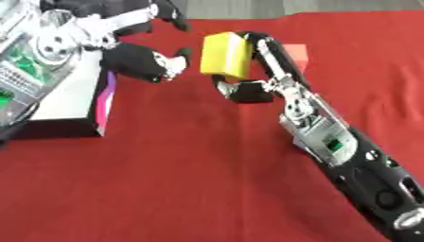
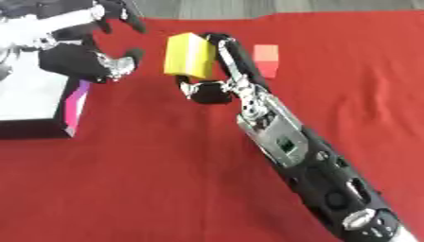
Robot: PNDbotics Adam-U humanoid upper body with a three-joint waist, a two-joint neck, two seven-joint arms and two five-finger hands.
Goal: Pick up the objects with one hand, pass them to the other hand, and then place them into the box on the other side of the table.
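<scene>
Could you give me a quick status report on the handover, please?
Right hand shut on yellow block, raised above red cloth. Left hand open beside it, not touching. Red block waiting behind. Nothing between hands.

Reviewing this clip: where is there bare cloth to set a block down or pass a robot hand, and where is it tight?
Free: the near red cloth between the box and the right forearm, and right of the red block. Crowded: the far middle, where the right robot hand holds the yellow block beside the open left robot hand.
</scene>
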